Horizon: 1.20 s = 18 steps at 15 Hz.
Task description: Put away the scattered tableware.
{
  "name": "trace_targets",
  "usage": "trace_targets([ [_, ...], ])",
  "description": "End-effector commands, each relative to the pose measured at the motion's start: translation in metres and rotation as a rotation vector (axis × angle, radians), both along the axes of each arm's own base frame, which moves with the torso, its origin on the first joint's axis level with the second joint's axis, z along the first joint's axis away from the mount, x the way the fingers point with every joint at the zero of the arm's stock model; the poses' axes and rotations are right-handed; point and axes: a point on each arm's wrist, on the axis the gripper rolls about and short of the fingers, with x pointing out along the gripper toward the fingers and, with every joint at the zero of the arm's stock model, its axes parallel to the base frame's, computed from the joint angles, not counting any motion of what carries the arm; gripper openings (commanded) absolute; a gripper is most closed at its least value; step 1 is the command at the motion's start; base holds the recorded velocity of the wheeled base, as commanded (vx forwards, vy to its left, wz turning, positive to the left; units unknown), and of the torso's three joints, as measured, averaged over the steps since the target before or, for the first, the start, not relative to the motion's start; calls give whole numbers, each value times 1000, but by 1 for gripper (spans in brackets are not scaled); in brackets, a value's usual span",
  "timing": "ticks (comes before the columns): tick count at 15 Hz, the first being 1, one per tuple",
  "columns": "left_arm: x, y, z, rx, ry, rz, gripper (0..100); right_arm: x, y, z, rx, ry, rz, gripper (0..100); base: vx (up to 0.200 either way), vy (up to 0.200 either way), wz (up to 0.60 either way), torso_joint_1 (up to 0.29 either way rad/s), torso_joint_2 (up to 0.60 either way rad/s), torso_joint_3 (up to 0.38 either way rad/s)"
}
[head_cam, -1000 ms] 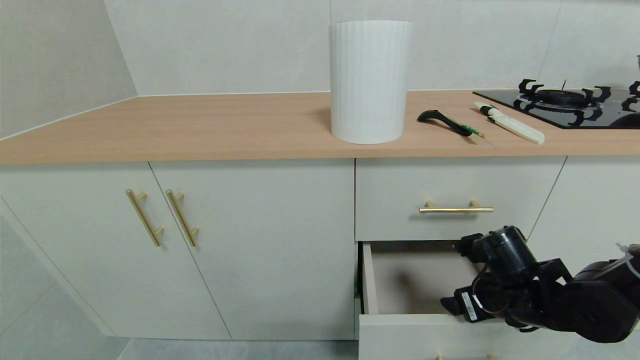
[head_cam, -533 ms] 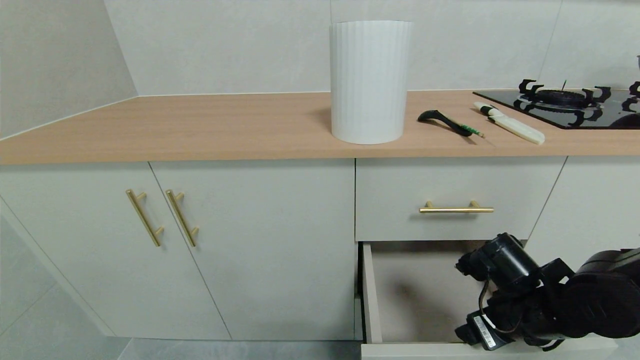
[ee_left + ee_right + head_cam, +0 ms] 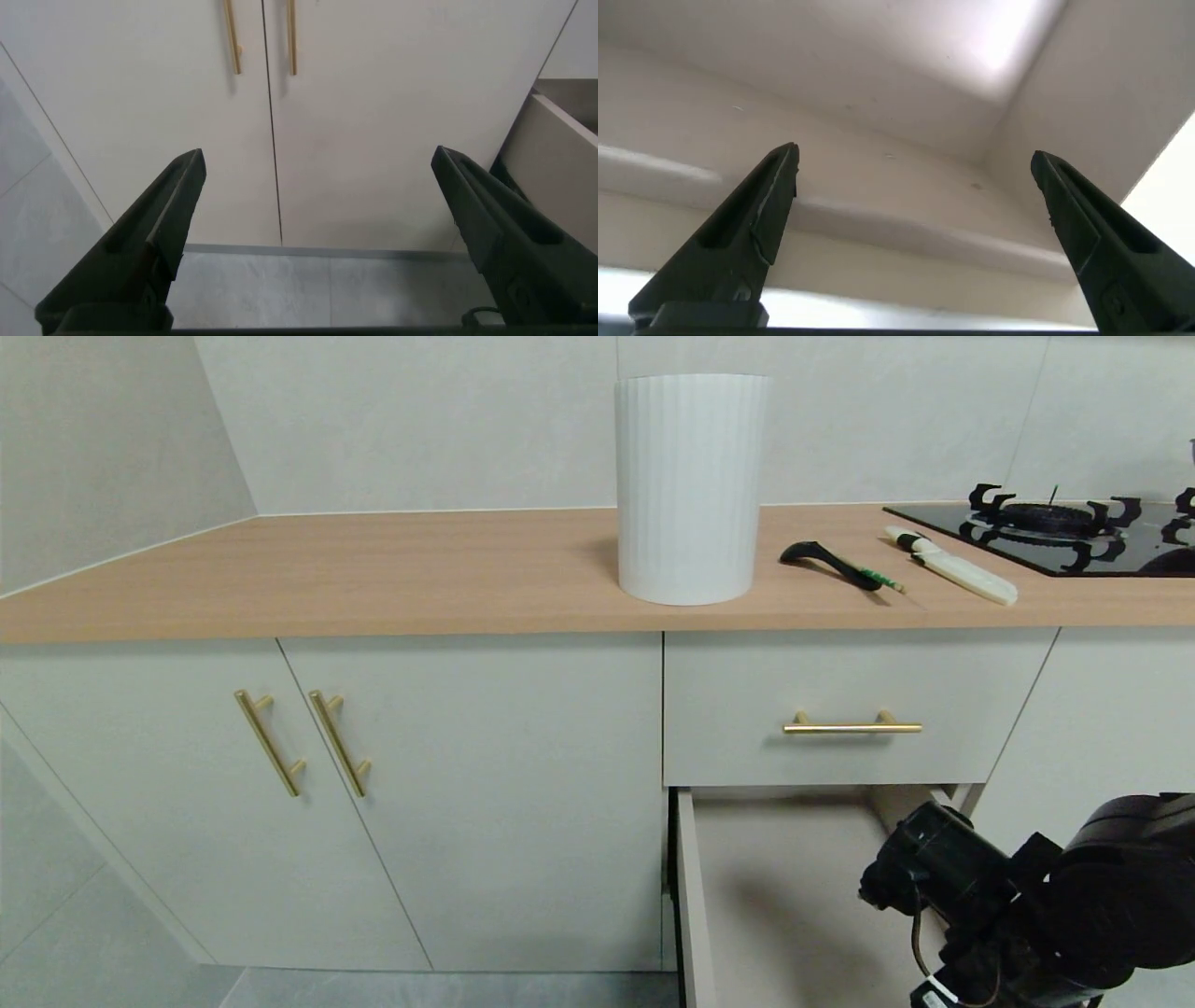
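Two utensils, ladle and knife, are laid apart on the counter between canister and hob.
Right jaws are held spread over the open drawer; left jaws are held spread before the cupboard doors.

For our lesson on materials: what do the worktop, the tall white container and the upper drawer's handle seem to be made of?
Worktop: wood or wood-look laminate, matt; a fine, even grain shows.
Tall white container: perhaps plastic or ceramic, matt, with a ribbed wall; the look leaves it open.
Drawer handle: metal with a brass-like finish, going by its golden sheen.
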Motion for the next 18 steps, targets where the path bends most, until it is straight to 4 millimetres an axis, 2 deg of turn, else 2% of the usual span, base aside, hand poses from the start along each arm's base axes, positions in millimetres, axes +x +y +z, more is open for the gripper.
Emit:
trace_targets([
  [1,0,0,0,0,2,0,100,-3,0,0,-18,24,21,100,0,0,0,0,0,0],
  [10,0,0,0,0,2,0,100,-13,-2,-5,-70,78,77,100,0,0,0,0,0,0],
  [13,0,0,0,0,2,0,100,-8,0,0,-53,46,73,100,0,0,0,0,0,0],
  [16,0,0,0,0,3,0,100,11,-6,44,154,-172,-95,100,0,0,0,0,0,0],
  [18,0,0,0,0,2,0,100,10,-13,67,245,-297,-127,100,0,0,0,0,0,0],
])
